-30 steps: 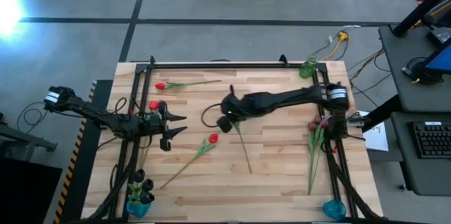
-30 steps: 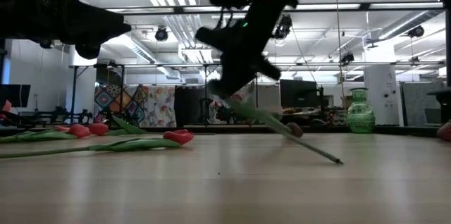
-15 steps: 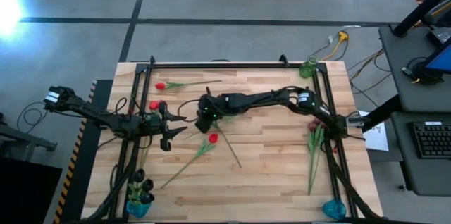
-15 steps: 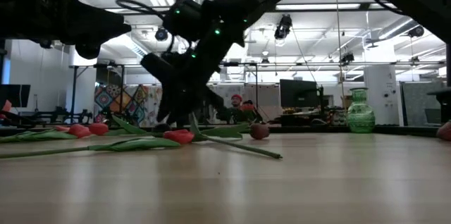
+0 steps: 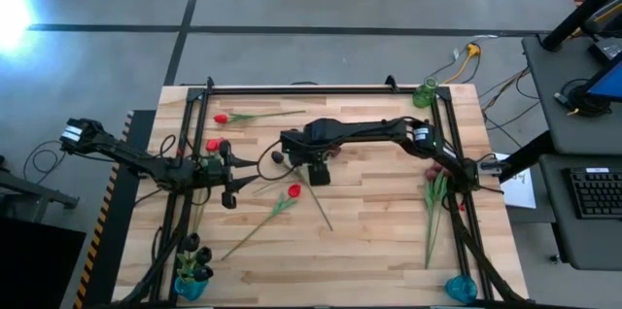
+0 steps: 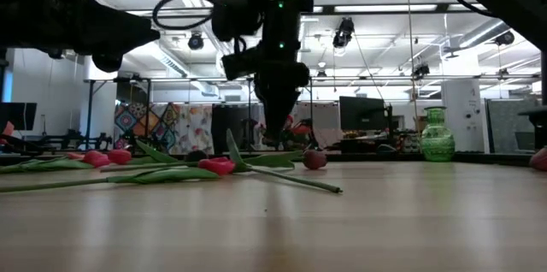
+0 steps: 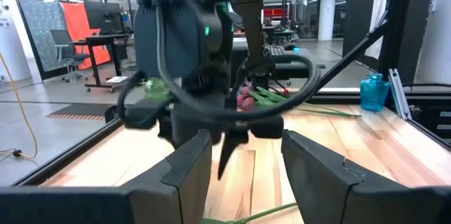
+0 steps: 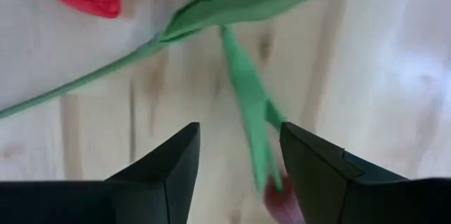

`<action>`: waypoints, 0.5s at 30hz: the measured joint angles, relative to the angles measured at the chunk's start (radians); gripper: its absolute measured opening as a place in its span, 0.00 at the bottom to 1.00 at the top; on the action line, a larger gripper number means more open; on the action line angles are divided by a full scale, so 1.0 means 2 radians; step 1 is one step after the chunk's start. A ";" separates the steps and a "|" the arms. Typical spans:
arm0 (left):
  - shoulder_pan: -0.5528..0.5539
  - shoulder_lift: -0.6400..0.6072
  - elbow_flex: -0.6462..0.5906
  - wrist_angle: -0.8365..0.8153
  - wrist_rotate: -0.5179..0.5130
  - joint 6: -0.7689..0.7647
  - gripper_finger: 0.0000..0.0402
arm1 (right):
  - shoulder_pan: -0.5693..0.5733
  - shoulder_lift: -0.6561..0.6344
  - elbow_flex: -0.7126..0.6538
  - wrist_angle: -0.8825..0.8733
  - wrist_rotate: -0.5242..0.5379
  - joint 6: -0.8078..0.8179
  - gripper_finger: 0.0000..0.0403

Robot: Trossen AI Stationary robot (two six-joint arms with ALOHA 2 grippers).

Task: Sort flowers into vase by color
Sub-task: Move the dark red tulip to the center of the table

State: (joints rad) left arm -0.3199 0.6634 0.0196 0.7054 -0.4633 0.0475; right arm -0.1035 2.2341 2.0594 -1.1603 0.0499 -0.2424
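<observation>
No text, label, brand, number or sign can be read in any of the views.

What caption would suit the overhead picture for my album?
Right claw open above a dark-headed flower lying mid-table; left claw waits nearby among red flowers.
</observation>
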 joint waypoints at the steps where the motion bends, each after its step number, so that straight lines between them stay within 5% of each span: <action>1: 0.000 0.000 0.000 0.000 0.000 0.000 0.40 | 0.000 0.001 -0.008 0.014 0.000 -0.002 0.46; 7: 0.000 0.004 0.000 -0.003 0.000 0.000 0.40 | -0.001 0.004 -0.052 0.122 0.007 -0.039 0.43; 15: 0.000 0.005 0.000 0.004 0.000 0.008 0.40 | -0.006 0.004 -0.096 0.151 0.001 -0.058 0.35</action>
State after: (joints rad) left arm -0.3197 0.6726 0.0196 0.7144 -0.4624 0.0633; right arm -0.1150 2.2425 1.8667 -0.8590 0.0511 -0.3586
